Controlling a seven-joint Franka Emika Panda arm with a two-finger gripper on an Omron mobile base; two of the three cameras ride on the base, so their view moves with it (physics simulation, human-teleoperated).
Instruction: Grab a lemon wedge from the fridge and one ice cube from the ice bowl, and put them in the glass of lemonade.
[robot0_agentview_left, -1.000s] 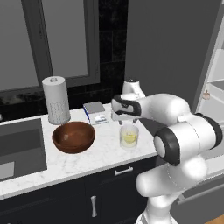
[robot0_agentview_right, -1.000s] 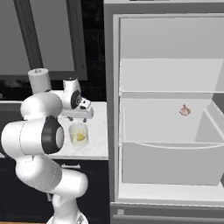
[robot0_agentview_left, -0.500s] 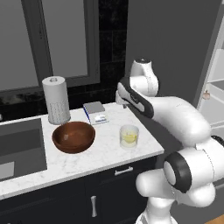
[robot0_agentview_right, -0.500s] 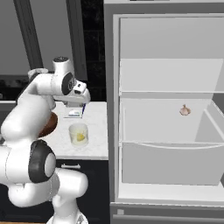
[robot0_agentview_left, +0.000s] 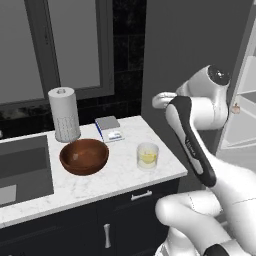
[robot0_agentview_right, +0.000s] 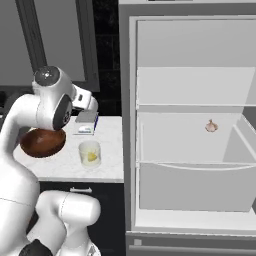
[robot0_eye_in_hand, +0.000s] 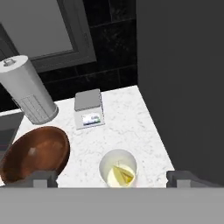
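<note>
White marble counter; dark cabinets (black backsplash)

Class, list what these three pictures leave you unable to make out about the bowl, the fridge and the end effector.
- Ice bowl: in the right base view the arm covers its upper left; in the hand view its lower part is cut off. There are no ice cubes inside.
- Fridge: in the left base view the arm and the picture's edge hide most of its inside.
- End effector: only two dark finger tips show in the hand view, spread wide apart.

The ice bowl is empty.
</note>
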